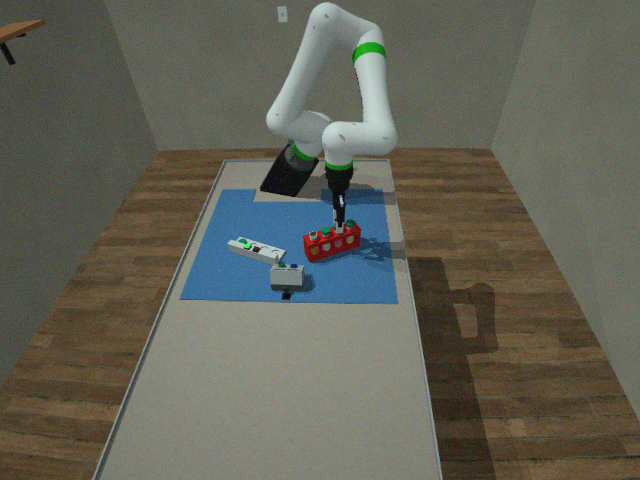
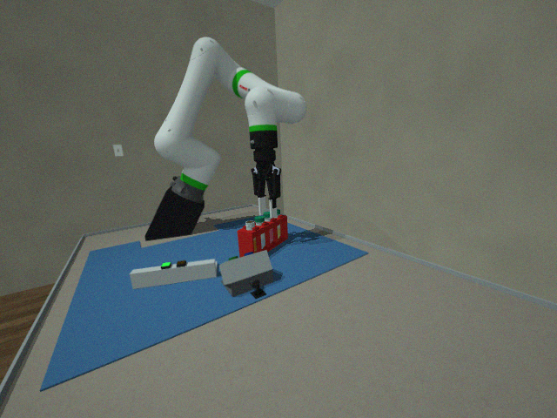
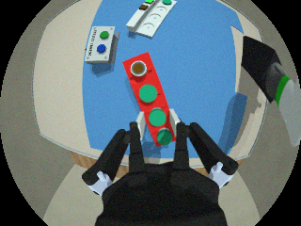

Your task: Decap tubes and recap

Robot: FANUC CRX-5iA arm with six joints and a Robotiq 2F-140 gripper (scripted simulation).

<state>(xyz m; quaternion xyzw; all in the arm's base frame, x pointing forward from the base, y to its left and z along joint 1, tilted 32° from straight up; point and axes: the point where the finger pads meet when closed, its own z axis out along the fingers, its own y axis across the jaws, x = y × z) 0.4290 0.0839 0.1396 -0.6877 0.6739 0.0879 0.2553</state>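
Observation:
The red decapping station [image 1: 331, 243] holds four tubes. The tube at its end nearest the key desk is uncapped [image 3: 138, 70]; the other three carry green caps. My gripper [image 1: 339, 225] points straight down over the second tube from the other end. In the wrist view my gripper [image 3: 157, 116] is open, and its fingers stand a little apart on either side of that tube's green cap [image 3: 157, 116], which sits on the tube. The white cap tray [image 1: 256, 249] has its green lamp [image 2: 165, 265] lit. A green cap [image 3: 167, 2] lies in a nest at one end of the tray.
The grey key desk [image 1: 286, 276] with its green key [image 3: 104, 36] and blue key [image 3: 101, 48] stands in front of the tray and the station on the blue mat. The arm's black base [image 1: 286, 175] is behind the mat.

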